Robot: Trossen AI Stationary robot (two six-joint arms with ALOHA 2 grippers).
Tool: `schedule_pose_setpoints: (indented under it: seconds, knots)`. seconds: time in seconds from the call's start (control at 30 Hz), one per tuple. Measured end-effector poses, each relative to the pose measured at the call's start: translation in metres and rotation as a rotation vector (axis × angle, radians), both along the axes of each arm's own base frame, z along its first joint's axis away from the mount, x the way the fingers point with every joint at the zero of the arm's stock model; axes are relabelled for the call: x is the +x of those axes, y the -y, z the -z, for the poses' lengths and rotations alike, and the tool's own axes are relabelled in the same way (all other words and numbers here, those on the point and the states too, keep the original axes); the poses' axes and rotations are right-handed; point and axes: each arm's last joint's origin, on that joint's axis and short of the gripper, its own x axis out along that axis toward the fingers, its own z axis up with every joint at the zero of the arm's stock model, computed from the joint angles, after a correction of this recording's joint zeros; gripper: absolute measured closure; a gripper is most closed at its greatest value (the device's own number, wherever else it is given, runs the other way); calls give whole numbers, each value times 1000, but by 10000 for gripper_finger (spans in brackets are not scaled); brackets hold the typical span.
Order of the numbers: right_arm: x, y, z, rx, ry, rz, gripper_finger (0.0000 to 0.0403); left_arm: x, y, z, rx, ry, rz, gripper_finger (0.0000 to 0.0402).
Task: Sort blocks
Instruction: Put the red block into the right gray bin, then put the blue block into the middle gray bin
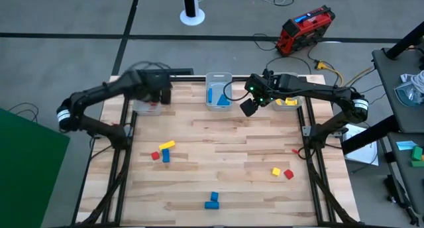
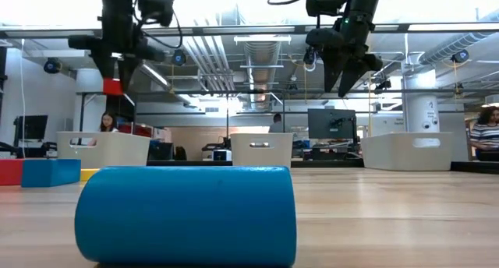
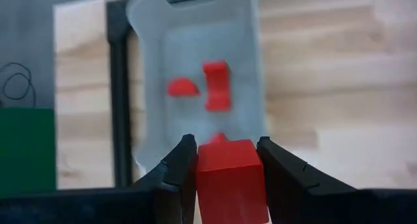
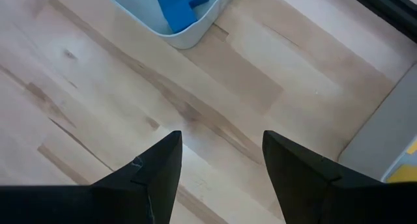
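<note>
Open-ceiling lab with monitors (image 2: 331,121)

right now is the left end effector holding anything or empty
Holding: the left end effector is shut on a red block, above the bin with red pieces.

You see a red block (image 3: 231,178) between your left gripper's (image 3: 228,168) dark fingers, 3 more red blocks (image 3: 217,85) in the pale bin (image 3: 153,68) beyond, and a blue block (image 4: 182,6) ahead of your right gripper (image 4: 221,162).
</note>
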Motion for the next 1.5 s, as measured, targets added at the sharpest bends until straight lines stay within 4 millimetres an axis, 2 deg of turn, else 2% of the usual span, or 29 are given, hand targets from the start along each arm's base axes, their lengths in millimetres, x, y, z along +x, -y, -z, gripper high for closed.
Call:
schedule_pose_setpoints:
  seconds: [0.13, 0.27, 0.33, 0.53, 0.8, 0.93, 1.03, 1.3, 1.5]
  knots:
    - [0, 0, 0, 0, 1, 0, 197, -20, -34, 4, -44, -4, -16, 294]
    - [0, 0, 0, 2, 4, 7, 197, -33, -54, 10, -85, -18, -55, 294]
    - [0, 0, 0, 2, 5, 7, 197, -35, -59, 12, -98, -31, -53, 280]
    - [0, 0, 0, 3, 6, 10, 197, -33, -64, 17, -120, -62, -6, 198]
    - [1, 0, 0, 4, 10, 15, 197, -31, -63, 18, -124, -66, 5, 188]
    - [1, 0, 0, 4, 10, 16, 197, -25, -52, 13, -127, -23, 37, 192]
    - [1, 0, 0, 4, 10, 17, 197, -14, -36, 9, -133, 32, 78, 192]
    - [1, 0, 0, 4, 10, 16, 197, 26, 30, 7, -158, 71, 252, 192]
    - [1, -1, 0, 8, 12, 10, 197, 39, 77, 8, -281, 109, 363, 192]
